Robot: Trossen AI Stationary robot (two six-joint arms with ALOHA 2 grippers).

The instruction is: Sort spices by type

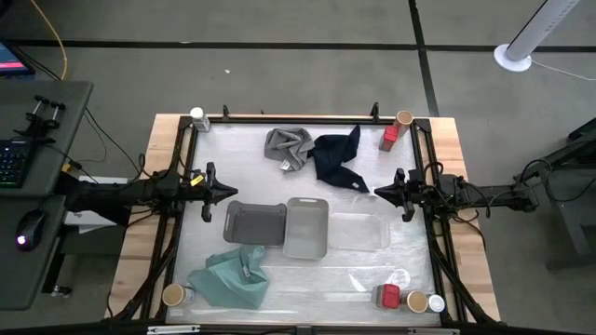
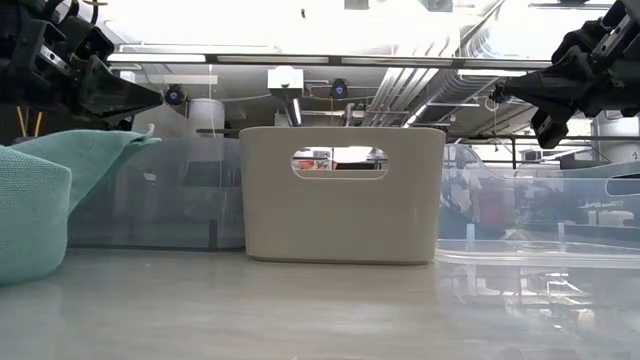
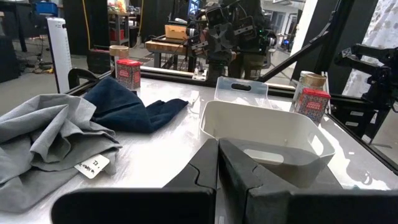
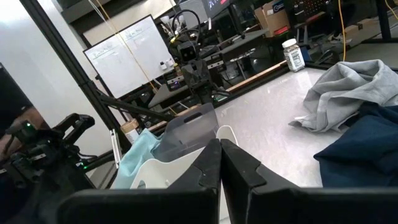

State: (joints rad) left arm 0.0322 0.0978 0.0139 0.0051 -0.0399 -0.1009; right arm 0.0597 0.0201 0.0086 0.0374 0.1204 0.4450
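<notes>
A: Jar positions, high view. Red boxy jar [image 1: 389, 137] and tan-topped jar [image 1: 403, 118] touch at the far right corner. A second red boxy jar [image 1: 387, 296], a tan-topped jar [image 1: 416, 301] and a white-capped jar [image 1: 436, 303] cluster at the near right corner. One white-capped jar [image 1: 197, 116] sits far left, one tan-topped jar [image 1: 173, 295] near left, just beside the teal cloth [image 1: 229, 276].

B: Trays?

A: Dark grey tray [image 1: 253, 223], light grey tray [image 1: 306, 226] and clear tray [image 1: 358, 231], side by side at table centre. No jar in any of them.

B: Grippers?

A: Left gripper [image 1: 221, 190] and right gripper [image 1: 382, 190] both hover at mid-table height, fingers pressed together, nothing held, tips pointing inward at each other.

B: Which arm is nearer what?

A: Five jars lie on the right arm's side, off behind and to either side of its gripper. The left arm has only its two corner jars. My judgement: either gripper must swing outward, away from the trays, before any pick.
</notes>
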